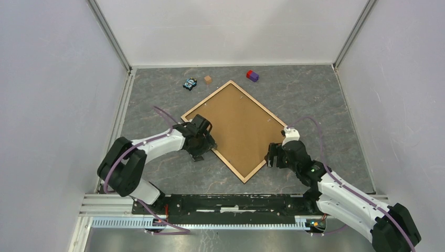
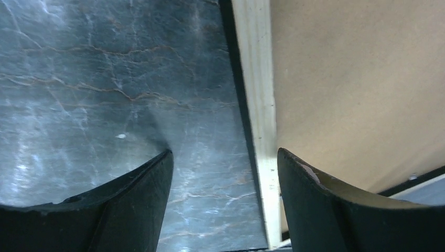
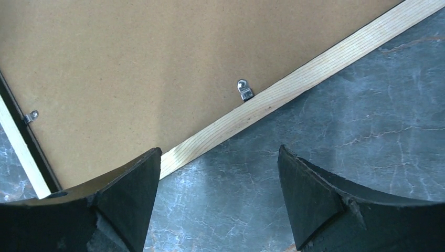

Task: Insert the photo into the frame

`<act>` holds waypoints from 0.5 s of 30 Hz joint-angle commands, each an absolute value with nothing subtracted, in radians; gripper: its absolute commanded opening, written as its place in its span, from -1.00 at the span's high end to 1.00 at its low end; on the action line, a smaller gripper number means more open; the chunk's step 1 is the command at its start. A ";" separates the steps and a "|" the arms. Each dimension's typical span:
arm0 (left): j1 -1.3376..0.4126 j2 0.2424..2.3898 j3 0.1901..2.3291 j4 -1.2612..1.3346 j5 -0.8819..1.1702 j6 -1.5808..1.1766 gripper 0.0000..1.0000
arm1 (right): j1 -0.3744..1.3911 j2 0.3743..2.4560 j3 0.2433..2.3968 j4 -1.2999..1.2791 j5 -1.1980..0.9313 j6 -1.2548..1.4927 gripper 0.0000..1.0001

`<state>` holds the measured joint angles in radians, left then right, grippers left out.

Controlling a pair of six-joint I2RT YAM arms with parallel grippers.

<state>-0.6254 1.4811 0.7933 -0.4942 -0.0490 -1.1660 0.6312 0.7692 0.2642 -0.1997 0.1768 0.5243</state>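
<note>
Top external, frame: lies flat mid-table as a diamond, light wood side up, corners near 12, 3, 6 and 9 o'clock.
Board: plain brown, fills the frame from rail to rail.
Left gripper: low at the frame's 8 o'clock rail.
Right gripper: low at the 4 o'clock rail.
Left wrist, tool: jaws spread wide and holding nothing. The wooden rail runs 12 to 6 o'clock through the gap, hard by the 3 o'clock finger, which lies over the board.
Right wrist, tool: jaws spread wide and empty. The rail crosses from 8 to 2 o'clock, just past the tips.
Clip: small, metal, on the board and touching the rail.
Far side, 12 o'clock of the frame: toy car, cube and block stand in a row, all clear of the frame.
</note>
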 commanded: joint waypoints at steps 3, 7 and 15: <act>-0.648 1.586 0.857 -0.496 -0.105 -1.334 -0.44 | 0.634 0.734 0.261 -0.182 0.223 0.456 -0.72; -0.666 1.626 0.864 -0.530 -0.153 -1.342 -0.20 | 0.635 0.728 0.268 -0.197 0.246 0.446 -0.70; -0.668 1.728 0.957 -0.654 -0.242 -1.096 0.36 | 0.635 0.764 0.311 -0.215 0.289 0.425 -0.67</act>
